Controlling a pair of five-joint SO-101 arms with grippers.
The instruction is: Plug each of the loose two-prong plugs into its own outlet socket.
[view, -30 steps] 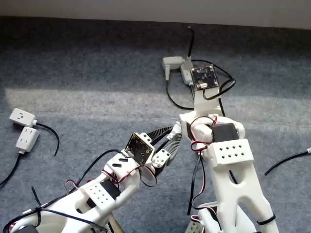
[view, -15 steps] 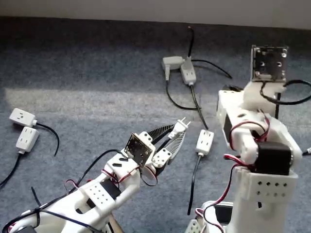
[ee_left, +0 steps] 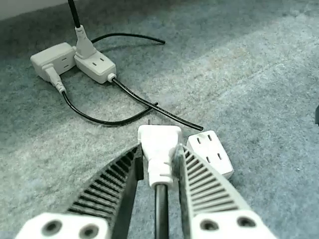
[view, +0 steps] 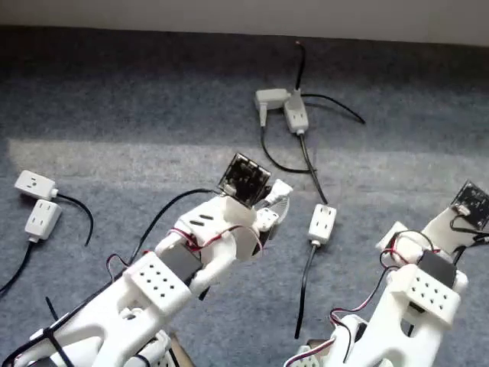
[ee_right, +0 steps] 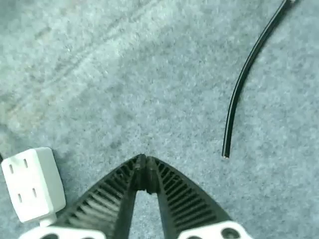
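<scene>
My left gripper (ee_left: 158, 150) is shut on a white two-prong plug (ee_left: 159, 144), prongs pointing away from the wrist. Just beside it on the carpet lies a white outlet socket (ee_left: 213, 158), face up, on a black cord. From above, the plug (view: 280, 189) hangs a short way left of that socket (view: 322, 222). My right gripper (ee_right: 146, 167) is shut on nothing and hovers over bare carpet, with the same socket (ee_right: 32, 189) off to one side. The right arm (view: 428, 290) stands at the lower right.
At the back, two white outlet blocks (view: 279, 105) lie joined, with a plug and black cords running from them. Two more outlet sockets (view: 37, 200) lie at the far left. A loose black cable end (ee_right: 247, 74) lies near the right gripper.
The left arm has swung up and right, with the plug still a short way left of the socket. The right arm has pulled back from the far outlets to the lower right.
</scene>
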